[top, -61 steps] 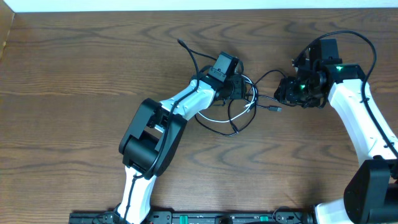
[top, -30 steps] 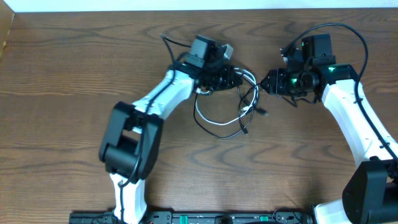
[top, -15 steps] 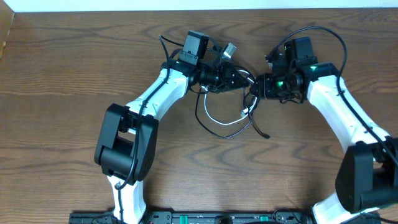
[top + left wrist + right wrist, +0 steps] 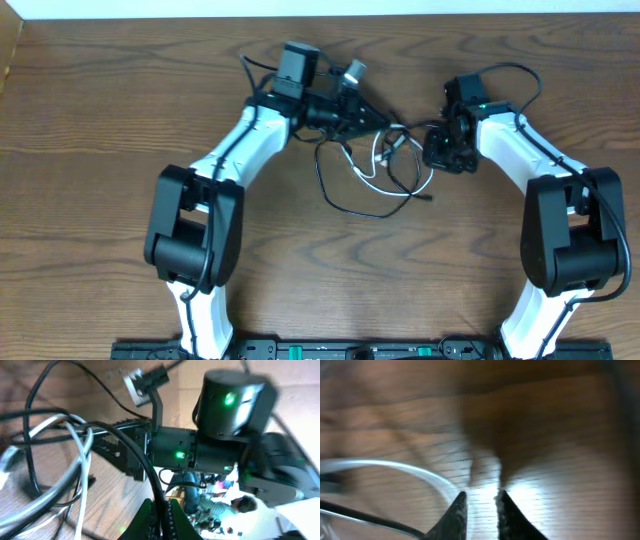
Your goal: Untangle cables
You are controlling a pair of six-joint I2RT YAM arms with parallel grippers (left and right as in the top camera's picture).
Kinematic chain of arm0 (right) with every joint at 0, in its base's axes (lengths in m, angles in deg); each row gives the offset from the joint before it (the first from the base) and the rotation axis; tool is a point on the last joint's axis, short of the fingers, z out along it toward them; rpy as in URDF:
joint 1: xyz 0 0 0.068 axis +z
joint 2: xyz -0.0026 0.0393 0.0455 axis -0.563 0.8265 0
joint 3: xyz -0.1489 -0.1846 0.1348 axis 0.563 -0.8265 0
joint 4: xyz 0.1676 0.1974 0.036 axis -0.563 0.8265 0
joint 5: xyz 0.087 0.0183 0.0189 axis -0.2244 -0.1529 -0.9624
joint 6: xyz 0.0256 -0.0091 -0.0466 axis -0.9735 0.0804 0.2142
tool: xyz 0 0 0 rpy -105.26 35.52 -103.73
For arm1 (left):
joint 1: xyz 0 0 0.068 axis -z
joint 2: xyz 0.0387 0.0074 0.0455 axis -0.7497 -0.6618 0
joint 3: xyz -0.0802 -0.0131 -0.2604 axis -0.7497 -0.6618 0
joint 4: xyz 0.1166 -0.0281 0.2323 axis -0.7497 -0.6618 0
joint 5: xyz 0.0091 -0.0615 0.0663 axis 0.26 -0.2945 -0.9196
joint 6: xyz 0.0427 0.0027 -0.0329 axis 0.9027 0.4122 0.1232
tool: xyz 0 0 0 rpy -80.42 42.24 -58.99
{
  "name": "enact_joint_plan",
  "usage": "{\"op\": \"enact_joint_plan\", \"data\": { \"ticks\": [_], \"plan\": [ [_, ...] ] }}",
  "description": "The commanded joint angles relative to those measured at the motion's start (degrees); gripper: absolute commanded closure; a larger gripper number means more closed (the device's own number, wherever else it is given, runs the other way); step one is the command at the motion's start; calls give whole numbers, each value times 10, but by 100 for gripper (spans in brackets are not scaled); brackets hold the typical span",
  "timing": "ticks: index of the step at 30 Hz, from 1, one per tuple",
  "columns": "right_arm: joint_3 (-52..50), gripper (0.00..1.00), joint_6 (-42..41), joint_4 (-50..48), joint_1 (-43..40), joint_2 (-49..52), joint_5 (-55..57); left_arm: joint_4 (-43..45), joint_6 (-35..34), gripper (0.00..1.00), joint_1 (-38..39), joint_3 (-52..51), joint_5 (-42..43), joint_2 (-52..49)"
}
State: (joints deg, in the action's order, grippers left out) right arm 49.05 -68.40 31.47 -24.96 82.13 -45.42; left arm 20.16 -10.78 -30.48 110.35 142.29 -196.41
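Note:
A tangle of cables lies at the table's middle back. It holds a white cable [image 4: 371,171] with a pale plug and a black cable [image 4: 346,207] looping toward the front. My left gripper [image 4: 376,119] is lifted at the bundle's upper left. In the left wrist view it [image 4: 161,508] is shut on a black cable [image 4: 143,460], with the white cable [image 4: 83,455] hanging to the left. My right gripper [image 4: 426,147] is at the bundle's right edge, low over the wood. Its jaws [image 4: 481,505] stand a narrow gap apart with bare wood between them. The white cable [image 4: 405,466] curves past its left finger.
The right arm's own thick black wire [image 4: 520,80] arcs above its wrist. The table's back edge [image 4: 320,10] runs well behind both grippers. The left arm [image 4: 215,175] stretches from the front left across the table.
My left gripper has pulled up with the black cable, stretching the bundle. My right gripper has come down and its jaws have narrowed.

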Motion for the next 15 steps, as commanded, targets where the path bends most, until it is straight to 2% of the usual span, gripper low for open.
{"op": "enact_joint_plan", "data": {
  "ticks": [1,6,12,15],
  "plan": [
    [7,86,-16,10,-23,0,25,3,-5,92,-48,3,30,23],
    [7,87,-9,31,-44,0,23,3,-5,92,-88,3,29,55],
    [28,77,127,101,-59,-15,-152,10,-38,93,-58,3,16,113],
    [50,73,189,127,-54,-53,-213,80,-112,93,-41,3,17,134]
  ]
}}
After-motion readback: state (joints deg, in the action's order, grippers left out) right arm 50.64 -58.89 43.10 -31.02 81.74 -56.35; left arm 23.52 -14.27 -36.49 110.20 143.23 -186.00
